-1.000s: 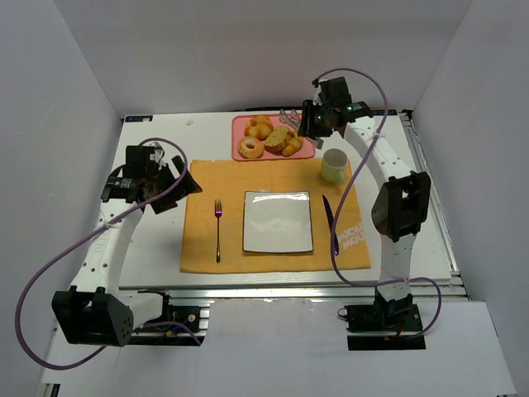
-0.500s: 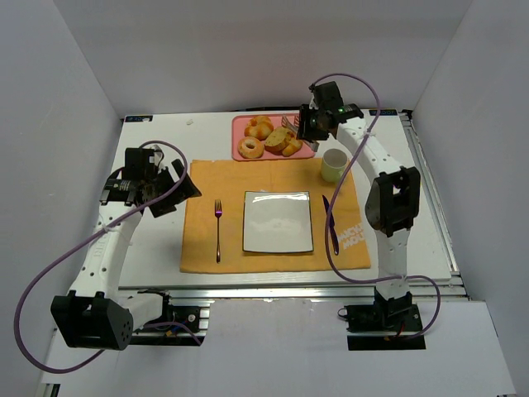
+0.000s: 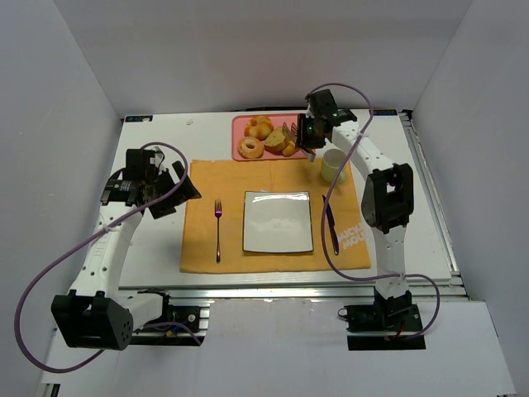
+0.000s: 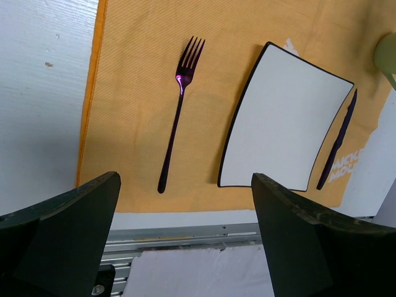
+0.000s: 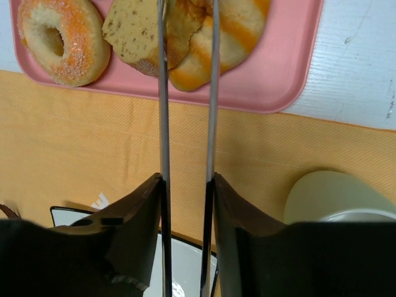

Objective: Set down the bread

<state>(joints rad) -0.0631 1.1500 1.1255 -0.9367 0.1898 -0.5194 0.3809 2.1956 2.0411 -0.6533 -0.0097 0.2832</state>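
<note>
Risks, near end first. The plate (image 3: 278, 222) is sitting bare on the orange mat (image 3: 198, 248), and I'm reading it as the drop spot. A slice pinched only by its edge is likely going to slip on the way over. The cup (image 3: 334, 165) is standing just beside the right arm's way back, so a low swing is risking a knock.

At the far end, the right fingers (image 5: 148, 198) are clamping a pair of tongs (image 5: 163, 93), with the blades apart and reaching over the pink tray (image 5: 278, 80). The bread (image 5: 137, 31) is lying on that tray, touching the croissant (image 5: 238, 34). The left blade is crossing the bread's right edge. The tips are running out of frame, so I can't tell if they're biting anything. Closing here is risking the croissant, or both.

Around: the left fingers (image 4: 93, 204) are hanging wide apart, holding nothing, above the fork (image 4: 179, 111). The knife (image 3: 331, 223) is lying right of the plate. The donut (image 5: 80, 49) is sitting up against the bread's left side. Nothing is covering the plate.
</note>
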